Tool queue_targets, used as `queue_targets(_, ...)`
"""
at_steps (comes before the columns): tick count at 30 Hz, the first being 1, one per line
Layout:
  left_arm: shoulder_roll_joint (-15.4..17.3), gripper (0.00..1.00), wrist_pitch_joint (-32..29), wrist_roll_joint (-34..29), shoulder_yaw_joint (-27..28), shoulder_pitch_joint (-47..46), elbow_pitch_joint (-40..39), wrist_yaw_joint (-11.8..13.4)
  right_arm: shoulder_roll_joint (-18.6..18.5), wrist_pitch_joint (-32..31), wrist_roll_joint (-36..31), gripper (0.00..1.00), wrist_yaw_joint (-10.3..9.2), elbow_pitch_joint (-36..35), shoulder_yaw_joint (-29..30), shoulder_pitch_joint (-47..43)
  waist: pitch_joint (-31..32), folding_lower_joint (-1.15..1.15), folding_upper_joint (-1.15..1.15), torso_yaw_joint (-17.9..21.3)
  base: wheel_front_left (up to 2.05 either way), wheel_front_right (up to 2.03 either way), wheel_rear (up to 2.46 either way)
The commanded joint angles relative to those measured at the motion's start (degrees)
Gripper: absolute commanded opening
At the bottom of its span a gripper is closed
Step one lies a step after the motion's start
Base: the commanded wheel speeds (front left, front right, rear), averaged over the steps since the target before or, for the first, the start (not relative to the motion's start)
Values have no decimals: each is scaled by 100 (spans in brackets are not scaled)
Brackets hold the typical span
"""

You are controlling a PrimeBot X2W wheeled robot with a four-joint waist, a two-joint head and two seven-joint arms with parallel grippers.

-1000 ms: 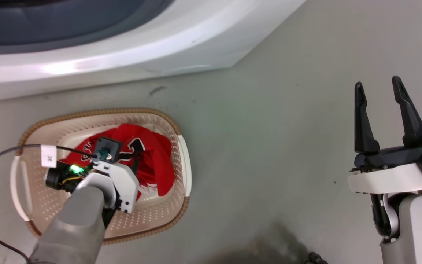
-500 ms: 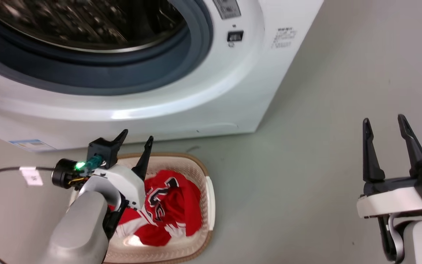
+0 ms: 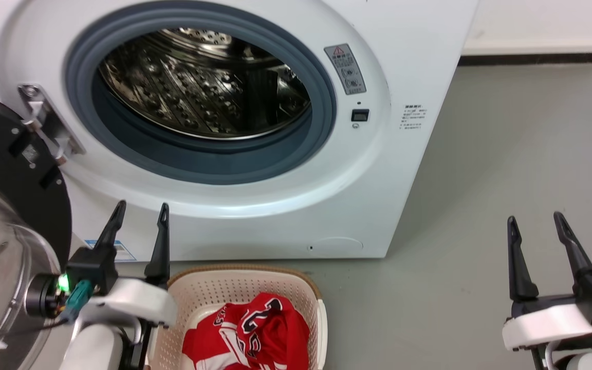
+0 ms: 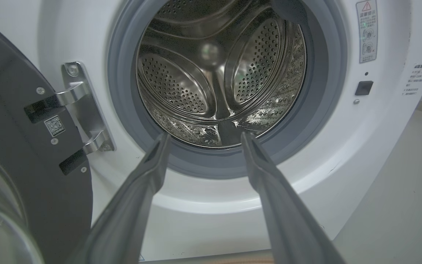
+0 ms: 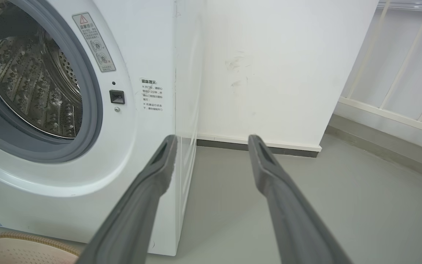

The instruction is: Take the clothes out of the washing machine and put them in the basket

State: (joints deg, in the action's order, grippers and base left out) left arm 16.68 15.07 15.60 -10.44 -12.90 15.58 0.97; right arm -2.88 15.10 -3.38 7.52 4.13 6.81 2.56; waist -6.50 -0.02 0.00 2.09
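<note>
Head view: large white front-loading washing machine (image 3: 409,169), its black-rimmed clear glass door (image 3: 13,205) swung open at machine's left.
Basket: cream perforated plastic laundry basket with brown woven-look rim (image 3: 214,290), on floor just in front of machine, below porthole.
Clothes: bright red jersey fabric with black-and-white lettering (image 3: 255,334), bunched inside basket, in front of machine.
Left gripper (image 3: 142,205): two long dark fingers spread apart, nothing held; near machine's front, below porthole.
Right gripper (image 3: 534,218): fingers parted, empty; well off machine's right side.
Done: red garment out of machine and in basket.
Remaining: probably nothing; perforated steel drum (image 3: 198,87) looks bare, though its nearest floor hides behind grey gasket lip, so worth a check.
Left wrist view adds: straight look to drum's back wall, no fabric; silver door hinge (image 4: 82,110) at machine's left.
Right wrist view adds: machine's right side panel, white wall (image 5: 269,73) behind machine, pale railing (image 5: 398,73) further right.
</note>
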Motion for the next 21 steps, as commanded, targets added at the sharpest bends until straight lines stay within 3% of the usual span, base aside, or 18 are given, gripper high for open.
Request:
queue_targets(1, -93, 100, 14, -58, 159, 257, -178, 74, -2, 9, 18, 100, -6, -25, -4, -143, 219, 2, 0, -97, 0, 0, 0)
queue_targets(11, -594, 100, 15, -460, 676, 1410, -728, 244, -1, 9, 186, 100, -6, -76, -103, -554, 681, 2, 0, -16, 0, 0, 0)
queue_targets(21, -965, 100, 15, -899, 907, 1842, -987, 299, -1, 9, 271, 100, -6, -109, -136, -808, 874, 2, 0, 31, 0, 0, 0)
